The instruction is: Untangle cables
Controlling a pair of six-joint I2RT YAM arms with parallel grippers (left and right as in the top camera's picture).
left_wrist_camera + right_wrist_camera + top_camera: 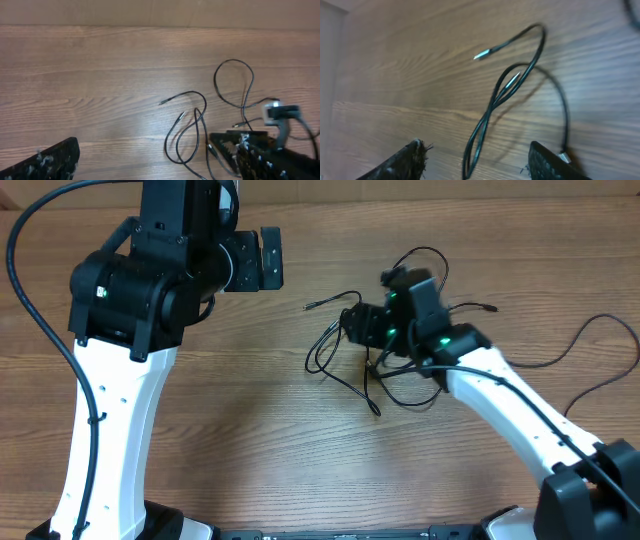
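Note:
The cables (318,352) lie as a loose tangle of thin black cords on the wooden table, right of centre. My right gripper (352,328) hovers low over the tangle's left part. In the right wrist view its jaws (479,162) stand apart, with a doubled cable strand (492,102) running between them and touching neither finger. A silver plug end (481,55) lies further out. My left gripper (270,258) hangs high at the back left, wide open and holding nothing (155,165). Cable loops (199,111) show below and ahead of it.
A thin black cord loops over the table at the far right. The left arm's white base (110,440) fills the left side. The table's far edge (150,25) meets a brown wall.

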